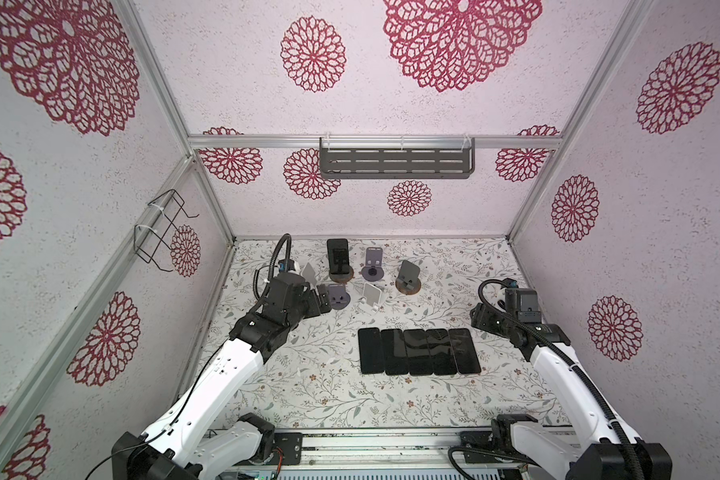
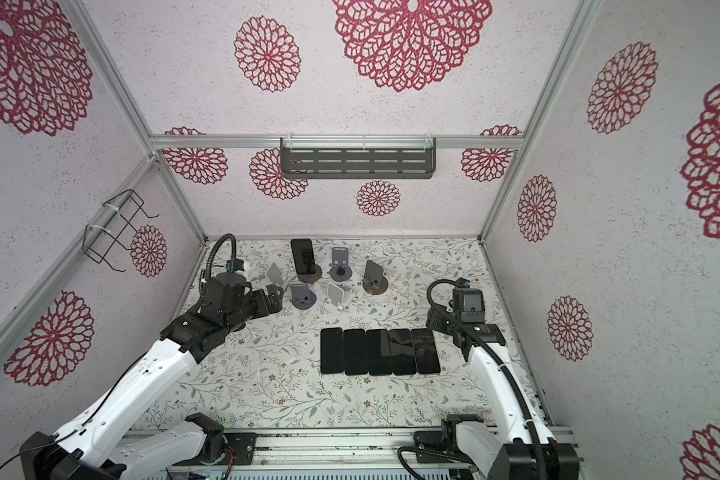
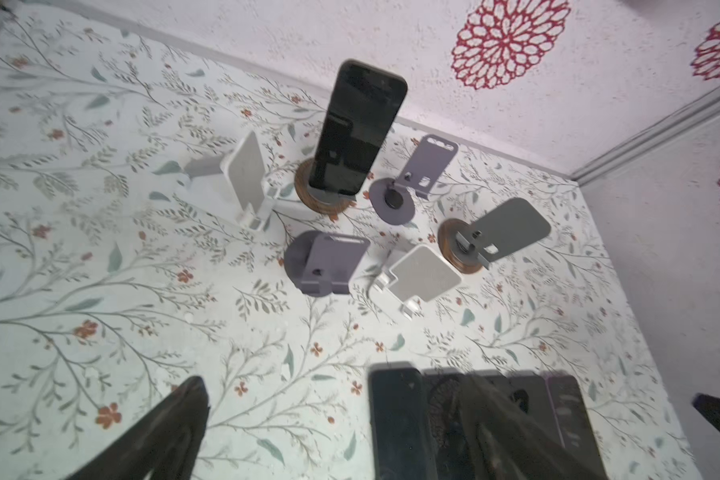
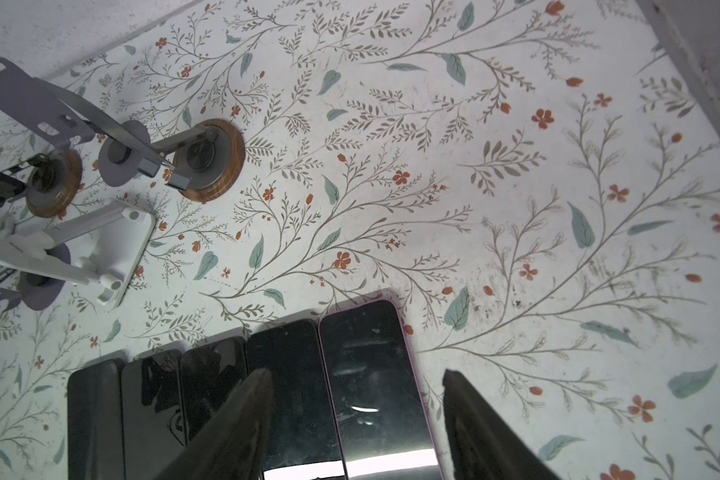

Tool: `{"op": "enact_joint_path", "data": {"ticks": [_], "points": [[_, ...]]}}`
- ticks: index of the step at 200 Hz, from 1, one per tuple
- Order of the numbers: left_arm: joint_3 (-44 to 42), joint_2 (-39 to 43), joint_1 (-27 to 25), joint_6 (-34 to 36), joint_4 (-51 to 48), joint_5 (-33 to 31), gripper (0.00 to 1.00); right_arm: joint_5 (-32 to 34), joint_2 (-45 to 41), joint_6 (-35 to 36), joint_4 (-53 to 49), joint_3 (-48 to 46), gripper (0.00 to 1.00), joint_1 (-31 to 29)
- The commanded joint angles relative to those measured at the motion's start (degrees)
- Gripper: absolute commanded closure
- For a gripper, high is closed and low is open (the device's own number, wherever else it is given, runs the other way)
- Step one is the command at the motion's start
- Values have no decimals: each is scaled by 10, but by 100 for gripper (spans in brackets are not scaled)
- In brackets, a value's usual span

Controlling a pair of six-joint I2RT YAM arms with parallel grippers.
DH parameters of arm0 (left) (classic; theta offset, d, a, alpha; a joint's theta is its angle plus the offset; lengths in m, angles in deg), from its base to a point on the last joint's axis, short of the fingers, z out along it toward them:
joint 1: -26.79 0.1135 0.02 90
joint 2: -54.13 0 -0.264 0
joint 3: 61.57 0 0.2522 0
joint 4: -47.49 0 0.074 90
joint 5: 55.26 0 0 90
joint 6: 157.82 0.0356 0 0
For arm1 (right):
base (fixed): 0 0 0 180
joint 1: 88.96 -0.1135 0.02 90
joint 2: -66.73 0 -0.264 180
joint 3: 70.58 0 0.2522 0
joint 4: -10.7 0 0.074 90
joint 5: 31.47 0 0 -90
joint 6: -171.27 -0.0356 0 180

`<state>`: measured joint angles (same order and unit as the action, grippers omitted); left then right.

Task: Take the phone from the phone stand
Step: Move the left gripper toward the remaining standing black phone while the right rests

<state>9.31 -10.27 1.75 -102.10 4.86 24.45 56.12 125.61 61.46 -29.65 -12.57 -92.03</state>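
The counter is wearing a pale covering printed with grey-green sprigs and small orange flowers, and it is showing dark smudges towards its right side. Walls papered with crimson flower medallions are enclosing it, with aluminium frame rails running along the corners. A grey slotted shelf is hanging on the back wall and a black wire rack on the left wall.

The phone is standing upright and leaning back in its phone stand, which has a round wooden base, at the rear of the counter close to the back wall. Five empty stands are clustering around it: two purple, two white and one grey on a wooden disc. Nearer the front, a row of five dark phones is lying flat, side by side and touching.

The left arm is reaching towards the stands; in its wrist view its fingers are standing wide apart, so the left jaws are gaping and holding nothing. The right arm is hanging by the right end of the row, its fingers spread over the pink-rimmed phone; the right jaws are parted and gripping nothing.
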Motion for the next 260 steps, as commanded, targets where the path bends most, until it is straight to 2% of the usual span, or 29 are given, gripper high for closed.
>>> {"op": "enact_joint_path", "data": {"ticks": [1, 17, 56, 92, 117, 177, 260], "points": [[58, -65, 9, 56, 17, -39, 3, 7, -12, -11, -8, 14, 20, -3], [120, -135, 19, 81, 9, -40, 3, 13, -11, -11, -14, 12, 15, -2], [246, -286, 26, 127, 31, -35, 3, 13, -16, -8, -12, -4, 13, -2], [331, -386, 47, 141, 64, -1, 3, -21, -17, -26, 6, -26, 13, -3], [388, -446, 53, 146, 66, -5, 3, -6, -22, -20, 0, -35, 13, -3], [448, -536, 60, 150, 71, 20, 3, 6, -28, -4, -1, -34, 13, -2], [475, -586, 60, 165, 73, 13, 3, -5, -27, -4, 5, -35, 13, -3]]}}
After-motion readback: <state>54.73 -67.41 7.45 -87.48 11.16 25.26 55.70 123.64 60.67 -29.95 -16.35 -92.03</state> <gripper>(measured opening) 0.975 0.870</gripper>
